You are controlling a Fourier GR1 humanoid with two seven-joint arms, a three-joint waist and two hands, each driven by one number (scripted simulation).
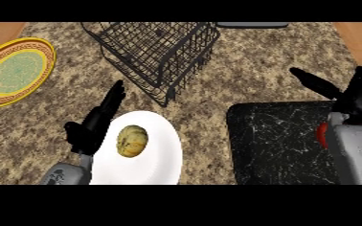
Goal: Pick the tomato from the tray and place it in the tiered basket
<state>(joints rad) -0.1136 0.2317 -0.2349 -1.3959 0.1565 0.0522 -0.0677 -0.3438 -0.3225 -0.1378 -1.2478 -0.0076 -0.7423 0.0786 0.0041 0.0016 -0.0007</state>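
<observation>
Only a red sliver of the tomato (321,135) shows on the black tray (276,148) at the lower right; my right forearm hides the rest of it. My right hand (322,87) hovers over the counter just beyond the tray's far edge. Its fingers are straight and point up-left, and it holds nothing. The black wire tiered basket (159,52) stands at the top centre, left of that hand. My left hand (96,122) rests open at the lower left, with its fingers up beside a white plate.
A white plate (159,160) with a yellow-green round fruit (131,141) on it lies at the lower centre. A yellow patterned plate (21,69) sits at the far left edge. A grey object (251,25) lies at the top edge to the right of the basket. The counter (247,76) is speckled granite.
</observation>
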